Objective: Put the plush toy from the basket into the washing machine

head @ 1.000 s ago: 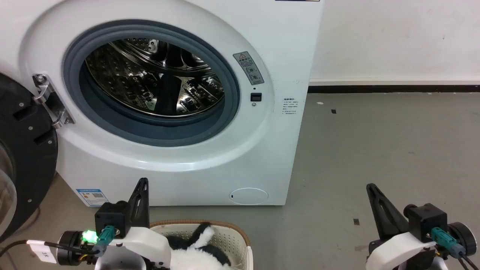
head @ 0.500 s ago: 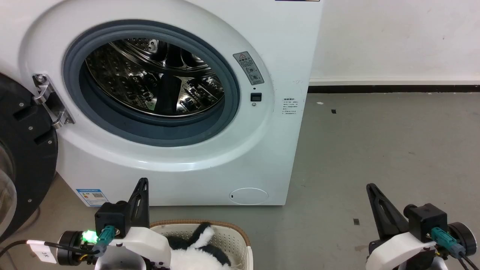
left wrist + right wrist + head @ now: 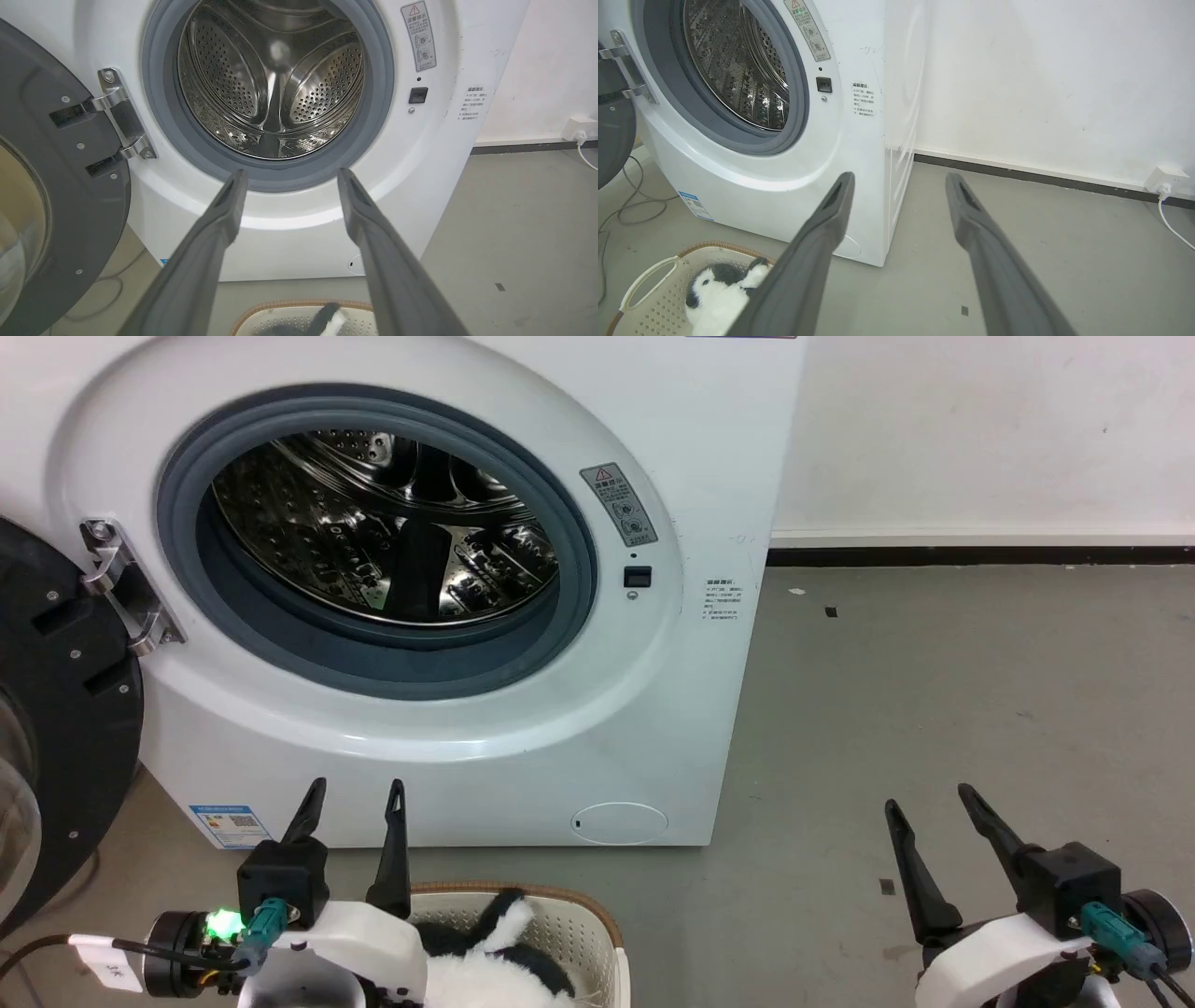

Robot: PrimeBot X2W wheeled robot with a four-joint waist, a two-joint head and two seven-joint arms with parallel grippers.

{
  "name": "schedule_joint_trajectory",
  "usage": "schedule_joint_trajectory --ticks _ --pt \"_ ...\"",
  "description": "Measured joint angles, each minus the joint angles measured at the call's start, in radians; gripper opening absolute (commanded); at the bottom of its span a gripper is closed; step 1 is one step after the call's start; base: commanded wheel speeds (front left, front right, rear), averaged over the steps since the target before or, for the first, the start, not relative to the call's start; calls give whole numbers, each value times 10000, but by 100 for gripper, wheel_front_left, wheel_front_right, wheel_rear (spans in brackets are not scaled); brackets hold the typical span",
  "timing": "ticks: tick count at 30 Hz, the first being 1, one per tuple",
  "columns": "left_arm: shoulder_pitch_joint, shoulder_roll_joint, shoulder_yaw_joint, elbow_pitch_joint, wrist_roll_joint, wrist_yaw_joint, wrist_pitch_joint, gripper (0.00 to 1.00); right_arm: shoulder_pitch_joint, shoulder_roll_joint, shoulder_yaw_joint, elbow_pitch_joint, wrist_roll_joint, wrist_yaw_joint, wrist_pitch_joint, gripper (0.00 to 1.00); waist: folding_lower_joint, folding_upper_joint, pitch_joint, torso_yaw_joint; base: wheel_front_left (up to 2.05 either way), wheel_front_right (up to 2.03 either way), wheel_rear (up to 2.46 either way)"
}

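The white washing machine (image 3: 448, 747) stands ahead with its black door (image 3: 56, 728) swung open to the left, baring the steel drum (image 3: 383, 532). On the floor before it sits the cream basket (image 3: 579, 933) holding the black-and-white plush toy (image 3: 490, 961), which also lies in the basket (image 3: 658, 289) as the plush toy (image 3: 717, 294) in the right wrist view. My left gripper (image 3: 353, 791) hovers open above the basket's left end. Over bare floor at the right, my right gripper (image 3: 929, 798) is open and holds nothing.
A grey concrete floor (image 3: 934, 691) spreads right of the washer to a white wall with a dark skirting (image 3: 980, 556). A wall socket with a white cable (image 3: 1164, 184) sits low on that wall. Loose cables (image 3: 626, 210) lie left of the machine.
Both grippers have opened: each pair of fingers, together in the earlier frames, now stands apart. The arms, basket and toy stay in place.
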Motion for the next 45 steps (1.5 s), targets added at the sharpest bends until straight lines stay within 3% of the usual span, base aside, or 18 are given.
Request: schedule_joint_trajectory --ticks 10,20,45 --pt "-144 2 -56 453 -107 31 -222 100 -1 0 -198 -75 186 0 -190 100 0 0 174 1 0 0 0" --pt "-925 31 -230 1841 -393 -282 -291 100 -125 0 -334 -199 368 0 -410 100 0 0 716 -32 0 0 0" --pt "-2938 336 -826 4947 -1120 -399 102 100 -1267 0 -792 -844 878 0 -930 100 1 0 3217 -76 0 0 0"
